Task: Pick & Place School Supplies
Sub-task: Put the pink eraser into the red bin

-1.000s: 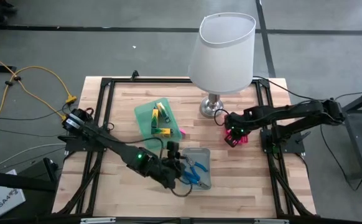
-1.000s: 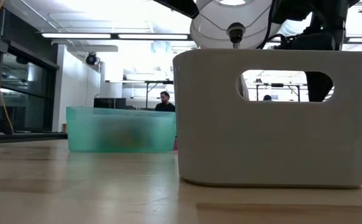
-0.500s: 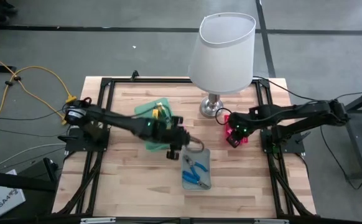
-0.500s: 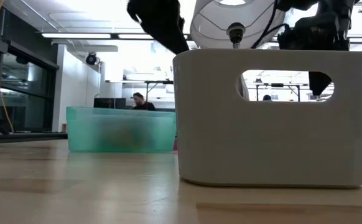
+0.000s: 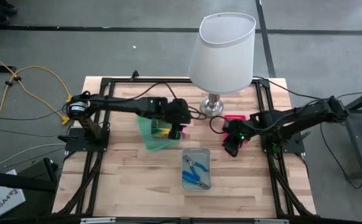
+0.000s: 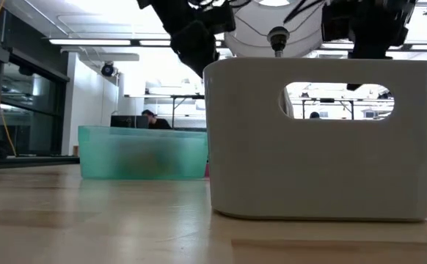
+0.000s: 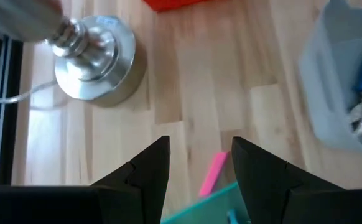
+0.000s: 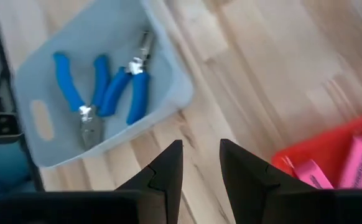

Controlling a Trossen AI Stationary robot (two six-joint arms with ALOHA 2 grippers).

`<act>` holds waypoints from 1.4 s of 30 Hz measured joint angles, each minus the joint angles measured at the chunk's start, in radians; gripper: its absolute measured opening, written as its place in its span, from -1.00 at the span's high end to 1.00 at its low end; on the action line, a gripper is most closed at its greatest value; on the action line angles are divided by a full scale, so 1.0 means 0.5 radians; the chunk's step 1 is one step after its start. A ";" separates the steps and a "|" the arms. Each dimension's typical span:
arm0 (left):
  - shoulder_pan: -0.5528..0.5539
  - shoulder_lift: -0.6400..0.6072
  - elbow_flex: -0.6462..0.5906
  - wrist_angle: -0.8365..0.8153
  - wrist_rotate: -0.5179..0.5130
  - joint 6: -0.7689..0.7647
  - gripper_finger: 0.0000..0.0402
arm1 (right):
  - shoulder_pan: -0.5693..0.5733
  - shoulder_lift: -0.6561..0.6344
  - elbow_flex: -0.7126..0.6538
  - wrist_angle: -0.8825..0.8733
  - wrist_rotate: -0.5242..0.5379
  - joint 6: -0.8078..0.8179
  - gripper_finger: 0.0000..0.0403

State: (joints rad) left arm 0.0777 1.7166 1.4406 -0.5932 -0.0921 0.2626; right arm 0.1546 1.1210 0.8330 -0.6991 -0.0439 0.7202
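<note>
My left gripper hangs open above the table, just right of the green tray, which holds yellow-and-green pieces. Below its fingers a flat pink bar lies on the wood beside the green tray's edge. My right gripper hangs open and empty between the grey tray and the pink tray. Blue-handled pliers lie in the grey tray. Pink bars lie in the pink tray.
A big white-shaded lamp stands at the far middle, its metal base close to my left gripper. In the low view the grey tray fills the foreground, and the green tray stands behind it. A person shows in the room beyond.
My left gripper has swung from above the grey tray toward the table's far edge, ending beside the green tray's right side, and its fingers have kept the same gap. My right gripper has shifted a little toward the near edge and turned.
</note>
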 joint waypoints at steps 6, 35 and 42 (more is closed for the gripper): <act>0.064 0.057 -0.006 0.009 0.012 0.006 0.18 | 0.105 0.001 0.000 0.148 0.032 -0.038 0.52; 0.275 0.400 -0.005 0.268 0.234 0.104 0.18 | 0.377 0.002 -0.002 0.308 0.030 -0.070 0.52; 0.286 0.400 -0.006 0.275 0.247 0.102 0.18 | 0.377 0.002 -0.002 0.315 0.022 -0.074 0.52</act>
State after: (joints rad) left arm 0.2209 1.9167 1.4376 -0.4554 0.0315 0.3137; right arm 0.3431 1.1217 0.8322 -0.5415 -0.0330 0.6830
